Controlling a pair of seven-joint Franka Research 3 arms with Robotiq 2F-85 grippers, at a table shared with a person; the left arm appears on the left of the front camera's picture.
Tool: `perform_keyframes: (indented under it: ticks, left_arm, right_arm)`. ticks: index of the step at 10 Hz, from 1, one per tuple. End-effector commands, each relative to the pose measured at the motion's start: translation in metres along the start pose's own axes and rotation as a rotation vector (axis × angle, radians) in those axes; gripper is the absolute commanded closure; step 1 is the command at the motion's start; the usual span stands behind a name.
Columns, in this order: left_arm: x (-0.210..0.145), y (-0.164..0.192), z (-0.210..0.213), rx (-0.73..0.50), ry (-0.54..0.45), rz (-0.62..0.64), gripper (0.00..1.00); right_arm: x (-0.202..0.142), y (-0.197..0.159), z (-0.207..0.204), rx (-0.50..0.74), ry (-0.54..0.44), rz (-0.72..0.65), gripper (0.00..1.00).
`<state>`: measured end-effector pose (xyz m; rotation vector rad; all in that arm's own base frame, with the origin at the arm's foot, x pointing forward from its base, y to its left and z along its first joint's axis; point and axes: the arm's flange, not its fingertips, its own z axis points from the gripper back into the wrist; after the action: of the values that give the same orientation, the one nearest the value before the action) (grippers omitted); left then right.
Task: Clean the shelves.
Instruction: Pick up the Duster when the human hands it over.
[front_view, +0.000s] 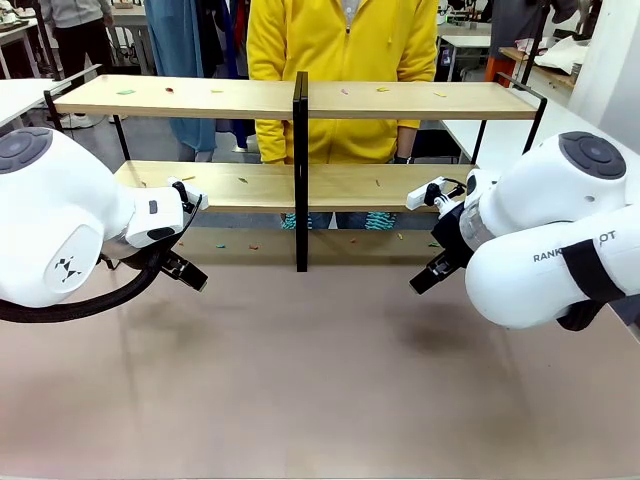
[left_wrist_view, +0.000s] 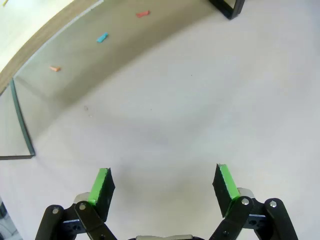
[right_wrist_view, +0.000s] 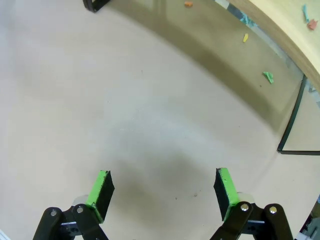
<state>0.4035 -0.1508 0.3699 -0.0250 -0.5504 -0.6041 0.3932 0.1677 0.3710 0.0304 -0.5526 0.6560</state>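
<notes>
The shelves (front_view: 200, 97) stand across the far half of the table, two light wooden boards on a thin black frame with a black centre post (front_view: 300, 170). Small coloured scraps (front_view: 243, 181) lie scattered on both boards and on the table under the rack. My left gripper (left_wrist_view: 162, 185) hangs open over bare table in front of the rack's left half, nothing between its green pads (left_wrist_view: 102, 186). My right gripper (right_wrist_view: 162, 186) is open too, over bare table in front of the right half, its fingers (right_wrist_view: 225, 186) empty.
A person in a yellow top (front_view: 340, 60) stands behind the rack at the far side. Scraps lie under the rack, blue (left_wrist_view: 102, 37), red (left_wrist_view: 142, 14) and orange (left_wrist_view: 55, 69), also green (right_wrist_view: 268, 76) and yellow (right_wrist_view: 245, 37). The near tabletop (front_view: 320, 390) is bare.
</notes>
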Motion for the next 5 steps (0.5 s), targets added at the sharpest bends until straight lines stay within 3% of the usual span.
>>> perform_keyframes:
  ticks: [1, 3, 4, 5]
  left_arm:
    - [-0.002, 0.000, 0.030, -0.082, -0.012, -0.087, 0.00]
    - [-0.036, 0.014, 0.121, -0.279, -0.120, -0.221, 0.00]
    - [-0.069, 0.026, 0.172, -0.422, -0.216, -0.318, 0.00]
    - [-0.092, 0.033, 0.203, -0.336, -0.286, -0.284, 0.00]
  right_arm:
    - [-0.001, -0.014, 0.033, 0.020, 0.109, -0.072, 0.00]
    - [-0.033, -0.056, 0.119, 0.198, -0.077, -0.196, 0.00]
    - [-0.053, -0.067, 0.162, 0.308, -0.114, -0.207, 0.00]
    - [-0.068, -0.076, 0.191, 0.354, -0.166, -0.253, 0.00]
